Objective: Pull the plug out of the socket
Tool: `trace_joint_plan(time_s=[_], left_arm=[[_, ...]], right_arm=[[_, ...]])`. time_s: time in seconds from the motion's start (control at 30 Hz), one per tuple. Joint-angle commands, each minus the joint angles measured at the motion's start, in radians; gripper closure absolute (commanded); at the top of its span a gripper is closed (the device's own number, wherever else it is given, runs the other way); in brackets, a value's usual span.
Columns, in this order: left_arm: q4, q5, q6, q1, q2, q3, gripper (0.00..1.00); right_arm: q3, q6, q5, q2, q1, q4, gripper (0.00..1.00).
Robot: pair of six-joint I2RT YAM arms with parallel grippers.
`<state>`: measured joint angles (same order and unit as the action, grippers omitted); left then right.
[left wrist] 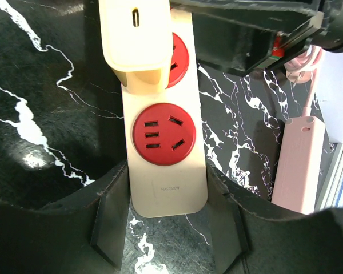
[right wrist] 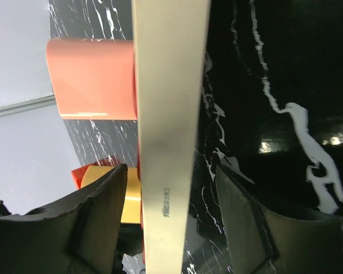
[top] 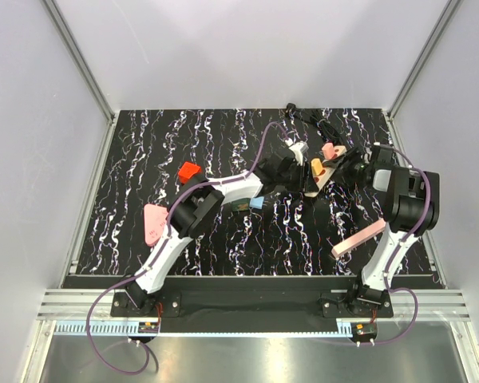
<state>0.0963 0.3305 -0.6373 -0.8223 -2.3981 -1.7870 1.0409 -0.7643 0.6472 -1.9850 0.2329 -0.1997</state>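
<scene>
Item: bench with socket, mid-extraction. Right of centre in the overhead view, the left gripper [left wrist: 167, 197] has its pads pressed against both long sides of the socket [left wrist: 167, 142], pinching the blank end of the beige strip that fills the middle of the left wrist view. The strip is held tilted above the marbled table [left wrist: 40, 114], right of centre in the overhead view, between the two arms. One red outlet [left wrist: 160, 134] stands empty just above the pinch. A cream plug [left wrist: 136, 40] sits in the next outlet, at the upper left of that frame. Markings: small grey print below the empty outlet appears to begin "MAX", the rest too fine to confirm. No brand is visible. A pink bar [left wrist: 297, 165] lies apart at the right edge. In the right wrist view the right gripper [right wrist: 171, 188] is spread, straddling the strip edge-on with a gap on each side. A salmon plug [right wrist: 91, 77] and a yellow plug [right wrist: 113, 197] project to the left of the strip. A faint stamped code on the strip's side is illegible. Which plug is intended cannot be told. Handling note, as judgement: the left pinch should anchor the strip. The right fingers should close on a plug body, not the strip, and draw straight out along the pins without twisting, or the strip may shift.
</scene>
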Motion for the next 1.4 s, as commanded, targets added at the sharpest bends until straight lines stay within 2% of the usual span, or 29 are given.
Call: trace_joint_plan(time_s=[0.0, 0.13, 0.27, 0.33, 0.37, 0.4, 0.43, 0.53, 0.67, 0.8, 0.93, 1.17, 1.37], left_arm=[[0.059, 0.024, 0.005, -0.017, 0.094, -0.043, 1.0], [0.059, 0.027, 0.005, -0.028, 0.096, -0.038, 1.0], [0.057, 0.027, 0.014, -0.035, 0.096, -0.025, 0.99], [0.059, 0.03, 0.014, -0.034, 0.105, -0.014, 0.87], [0.06, 0.03, 0.016, -0.032, 0.108, -0.011, 0.75], [0.062, 0.038, 0.019, -0.029, 0.112, -0.005, 0.53], [0.06, 0.039, 0.021, -0.026, 0.125, -0.002, 0.44], [0.065, 0.048, 0.019, -0.006, 0.151, 0.008, 0.32], [0.079, 0.065, -0.018, 0.041, 0.166, 0.003, 0.31], [0.039, 0.056, -0.035, 0.075, 0.131, -0.09, 0.32], [-0.015, 0.065, -0.035, 0.078, 0.033, -0.207, 0.32], [0.023, 0.07, -0.073, 0.077, -0.027, -0.249, 0.34], [-0.016, 0.03, -0.047, 0.058, -0.064, -0.288, 0.33]], right_arm=[[0.047, 0.013, -0.02, -0.017, -0.027, -0.007, 0.33], [0.05, 0.003, -0.038, -0.041, -0.032, -0.024, 0.39], [0.044, 0.0, -0.044, -0.044, -0.037, -0.038, 0.55], [0.042, -0.001, -0.052, -0.04, -0.038, -0.035, 0.66], [0.042, -0.001, -0.054, -0.04, -0.037, -0.033, 0.73], [0.044, -0.001, -0.054, -0.04, -0.038, -0.033, 0.78], [0.044, -0.001, -0.054, -0.038, -0.038, -0.032, 0.88], [0.044, 0.0, -0.054, -0.04, -0.038, -0.029, 1.0], [0.044, 0.003, -0.05, -0.04, -0.038, -0.029, 1.0], [0.044, 0.006, -0.037, -0.044, -0.038, -0.036, 1.0], [0.041, 0.008, -0.027, -0.041, -0.038, -0.046, 1.0], [0.042, 0.002, -0.017, -0.049, -0.037, -0.058, 1.0], [0.041, 0.002, -0.011, -0.048, -0.038, -0.061, 1.0]])
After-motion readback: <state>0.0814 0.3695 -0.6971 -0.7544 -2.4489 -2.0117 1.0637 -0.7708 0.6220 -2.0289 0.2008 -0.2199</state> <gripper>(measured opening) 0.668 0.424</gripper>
